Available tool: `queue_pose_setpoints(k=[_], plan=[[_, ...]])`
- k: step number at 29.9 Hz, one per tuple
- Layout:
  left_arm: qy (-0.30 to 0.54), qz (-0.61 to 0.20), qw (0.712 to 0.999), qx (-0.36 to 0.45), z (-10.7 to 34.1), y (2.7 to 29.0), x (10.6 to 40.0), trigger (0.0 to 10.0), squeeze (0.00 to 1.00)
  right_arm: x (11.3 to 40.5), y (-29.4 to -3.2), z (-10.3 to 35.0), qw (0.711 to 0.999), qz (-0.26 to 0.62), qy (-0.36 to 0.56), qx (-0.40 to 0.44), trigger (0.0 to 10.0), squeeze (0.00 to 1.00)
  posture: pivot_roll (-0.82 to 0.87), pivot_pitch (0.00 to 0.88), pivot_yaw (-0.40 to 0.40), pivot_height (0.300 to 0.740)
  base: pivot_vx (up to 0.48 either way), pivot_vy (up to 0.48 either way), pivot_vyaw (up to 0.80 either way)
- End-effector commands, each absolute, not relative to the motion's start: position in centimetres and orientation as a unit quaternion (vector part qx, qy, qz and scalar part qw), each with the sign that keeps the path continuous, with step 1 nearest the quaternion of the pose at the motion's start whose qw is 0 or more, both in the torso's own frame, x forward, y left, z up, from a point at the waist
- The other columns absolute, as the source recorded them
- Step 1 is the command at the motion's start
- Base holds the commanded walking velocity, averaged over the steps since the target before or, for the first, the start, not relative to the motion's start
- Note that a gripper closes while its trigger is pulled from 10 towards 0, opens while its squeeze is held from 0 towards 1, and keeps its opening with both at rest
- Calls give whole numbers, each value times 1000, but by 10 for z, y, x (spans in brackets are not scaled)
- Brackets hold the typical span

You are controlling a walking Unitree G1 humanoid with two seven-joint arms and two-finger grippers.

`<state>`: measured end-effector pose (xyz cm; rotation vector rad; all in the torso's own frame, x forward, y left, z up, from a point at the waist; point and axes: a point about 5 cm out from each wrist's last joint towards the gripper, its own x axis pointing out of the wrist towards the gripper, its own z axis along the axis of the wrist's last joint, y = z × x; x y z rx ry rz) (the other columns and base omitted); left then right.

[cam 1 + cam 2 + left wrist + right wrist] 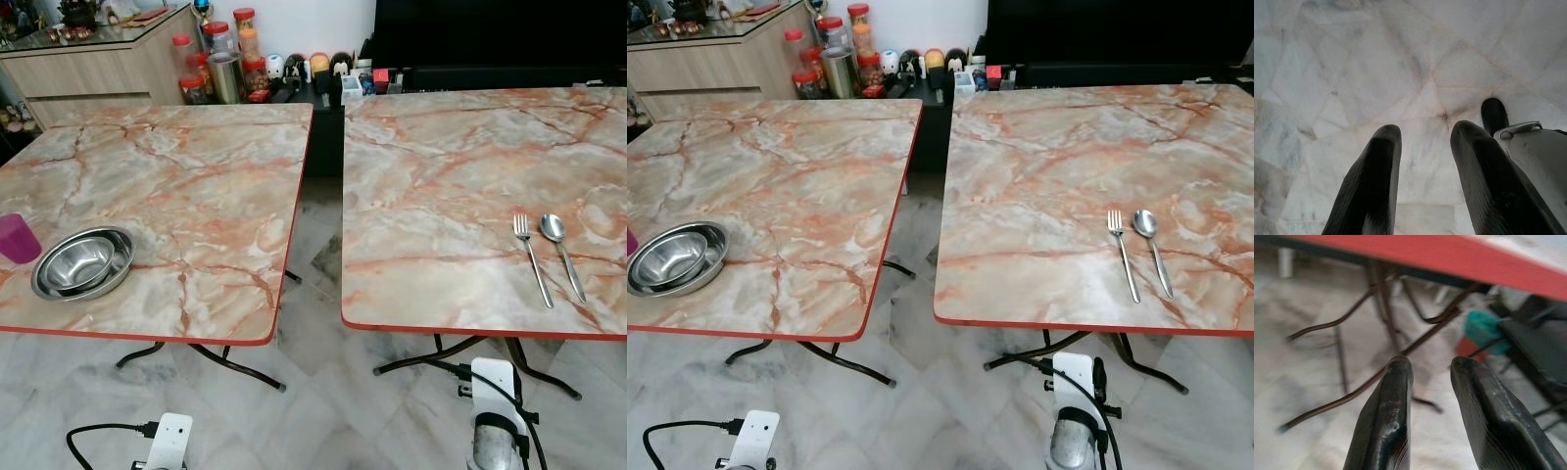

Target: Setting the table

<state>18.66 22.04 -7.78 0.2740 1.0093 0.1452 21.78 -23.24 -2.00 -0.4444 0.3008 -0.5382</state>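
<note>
On the right counter [460, 166], a fork [532, 258] and a spoon [562, 252] lie side by side near the front edge, close but not touching. The spoon is to the right of the fork. Across a gap stands the left counter [186, 176]. It has shiny metal bowls [82, 261] stacked one inside the other near its front left corner. A purple cup [17, 238] stands just beside the bowls.

Both arms hang low in front of the counters. The left end effector [1422, 147] points down at the pale stone floor [1352, 63], its fingers apart and holding nothing. The right end effector [1431, 377] points under the red counter edge [1459, 257] toward the thin dark legs [1381, 308]. Its fingers are apart too, and empty.
</note>
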Motion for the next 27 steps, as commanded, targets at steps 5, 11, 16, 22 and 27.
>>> queue_pose_setpoints(k=[5, 11, 16, 22, 27], plan=[[486, 58, 860, 145, -81, 220, 180, 10000, 0, 204, -233, -14, 929, -281, 108, -216, 10000, 0, -70, 29, 63, 740, 0, 0, 0], [488, 56, 858, 149, -82, 221, 177, 10000, 0, 186, -233, -10, 929, -284, 93, -216, 10000, 0, -66, 28, 62, 740, 0, 0, 0], [485, 58, 860, 148, -82, 221, 177, 10000, 0, 200, -233, 21, 937, -263, 27, -228, 10000, 0, -76, 27, 66, 740, 0, 0, 0], [464, 61, 875, 126, -79, 217, 184, 10000, 0, 250, -229, 70, 947, -247, -50, -200, 10000, 0, -73, 23, 66, 740, 0, 0, 0], [448, 66, 885, 108, -76, 215, 189, 10000, 0, 297, -203, 84, 982, -144, -20, -118, 10000, 0, -76, 18, 76, 740, 0, 0, 0]])
